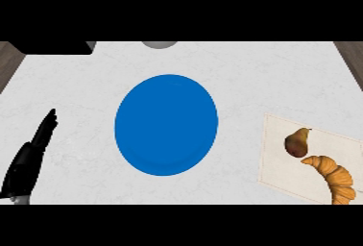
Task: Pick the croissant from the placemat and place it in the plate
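- Fingers [47, 126] of my left hand [27, 161] are straight and released, holding nothing. The hand rests at the near left edge of the counter [85, 86], parked there, I judge, because the work lies on the other side.
- Far to the right of those fingertips, across the whole counter, the croissant [334, 178] lies untouched on the near part of the placemat [278, 166]; it is not yet picked.
- My right hand shows nowhere, so I cannot tell its state. Being on the croissant's side, it seems the one meant to reach.
- Just beyond the croissant, close against its end, a pear [297, 142] shares the placemat, so a grasp should come from the free side.
- Between my fingers and the placemat sits the blue plate [166, 125], apart from both and handy for the drop.
- Well beyond my fingertips, at the far edge, are a black object [56, 46] and a grey round thing [159, 44], both cut off.
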{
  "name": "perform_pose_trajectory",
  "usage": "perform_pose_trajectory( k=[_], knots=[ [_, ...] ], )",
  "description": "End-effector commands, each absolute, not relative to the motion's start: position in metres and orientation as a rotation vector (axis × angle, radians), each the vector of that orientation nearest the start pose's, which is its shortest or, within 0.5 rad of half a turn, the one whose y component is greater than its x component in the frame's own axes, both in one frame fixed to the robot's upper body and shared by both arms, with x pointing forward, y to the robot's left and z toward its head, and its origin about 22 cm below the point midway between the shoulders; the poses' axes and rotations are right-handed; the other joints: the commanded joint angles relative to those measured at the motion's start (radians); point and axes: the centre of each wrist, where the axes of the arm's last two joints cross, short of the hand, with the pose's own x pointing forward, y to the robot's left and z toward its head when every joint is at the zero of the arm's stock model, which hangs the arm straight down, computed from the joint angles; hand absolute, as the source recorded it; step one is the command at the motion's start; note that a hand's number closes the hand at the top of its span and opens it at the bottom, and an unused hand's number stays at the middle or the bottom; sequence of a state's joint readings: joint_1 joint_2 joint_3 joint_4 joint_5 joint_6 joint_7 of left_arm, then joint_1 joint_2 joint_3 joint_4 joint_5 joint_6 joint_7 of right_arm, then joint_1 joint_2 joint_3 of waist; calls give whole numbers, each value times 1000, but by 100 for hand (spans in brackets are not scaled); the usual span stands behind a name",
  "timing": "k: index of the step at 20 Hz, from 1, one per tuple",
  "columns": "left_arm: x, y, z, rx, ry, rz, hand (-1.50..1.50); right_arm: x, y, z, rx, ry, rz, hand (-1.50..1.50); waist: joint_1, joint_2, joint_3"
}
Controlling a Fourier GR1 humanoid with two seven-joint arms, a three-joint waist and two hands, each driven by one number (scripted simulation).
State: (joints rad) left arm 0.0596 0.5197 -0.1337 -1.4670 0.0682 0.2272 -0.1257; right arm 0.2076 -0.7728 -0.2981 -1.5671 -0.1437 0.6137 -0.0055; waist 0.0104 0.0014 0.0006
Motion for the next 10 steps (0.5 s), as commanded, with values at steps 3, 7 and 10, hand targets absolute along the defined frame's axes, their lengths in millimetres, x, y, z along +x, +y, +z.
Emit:
perform_pose_trajectory(
  k=[3, 7, 10],
  knots=[
    [238, 338, 6, 478, -1515, -301, 0, 203, -459, 84, -220, -1142, 839, -150, -8, 0, 0],
    [210, 337, -20, 470, -1500, -286, 0, 205, -460, 76, -195, -1119, 859, -150, -8, -2, 0],
    [217, 353, 9, 457, -1525, -295, 0, 207, -459, 48, -177, -1126, 882, -150, -5, -1, 0]
  ],
)
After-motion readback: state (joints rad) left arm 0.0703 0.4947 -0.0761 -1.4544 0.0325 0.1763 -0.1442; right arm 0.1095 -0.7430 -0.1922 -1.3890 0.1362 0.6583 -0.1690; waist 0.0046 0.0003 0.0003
